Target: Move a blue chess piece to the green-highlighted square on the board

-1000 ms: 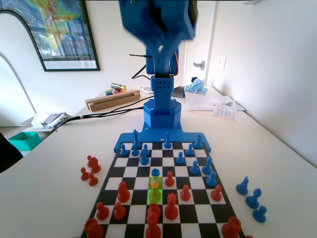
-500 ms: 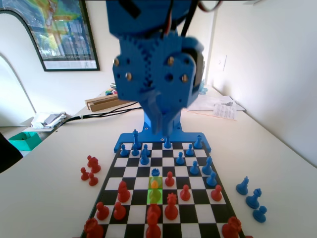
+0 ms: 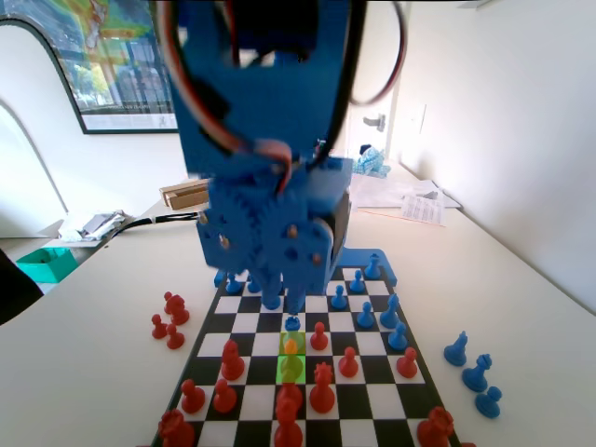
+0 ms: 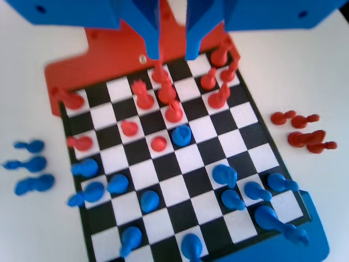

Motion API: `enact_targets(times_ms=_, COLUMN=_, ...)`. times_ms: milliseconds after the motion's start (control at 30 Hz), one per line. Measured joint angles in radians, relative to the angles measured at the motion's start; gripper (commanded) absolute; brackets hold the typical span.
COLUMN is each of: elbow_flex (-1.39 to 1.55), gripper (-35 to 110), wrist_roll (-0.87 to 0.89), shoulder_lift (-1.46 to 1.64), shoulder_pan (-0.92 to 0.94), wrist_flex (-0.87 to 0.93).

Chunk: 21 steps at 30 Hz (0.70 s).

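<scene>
One blue chess piece (image 3: 292, 323) stands at 12 o'clock of the green-highlighted square (image 3: 291, 367), adjoining. My jaws (image 4: 172, 52) hang apart, empty, above it. Approach step; next: descend w/ jaws straddling its head.

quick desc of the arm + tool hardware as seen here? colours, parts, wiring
All blue printed plastic. In the fixed view the arm shows blocky housings, gear-toothed round plates with brass-coloured screws and small holes, and looped cables in black, white and red or orange. In the wrist view the tool has two flat, tapering blue fingers hanging from wide blue housings with dark screw holes. No markings are legible.
</scene>
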Motion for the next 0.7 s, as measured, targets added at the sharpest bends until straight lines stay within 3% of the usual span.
enact_targets(times_ms=700, elbow_flex=0.123, gripper=10, wrist_roll=-0.215, shoulder_lift=-0.002, shoulder_pan=0.064, wrist_flex=-0.137)
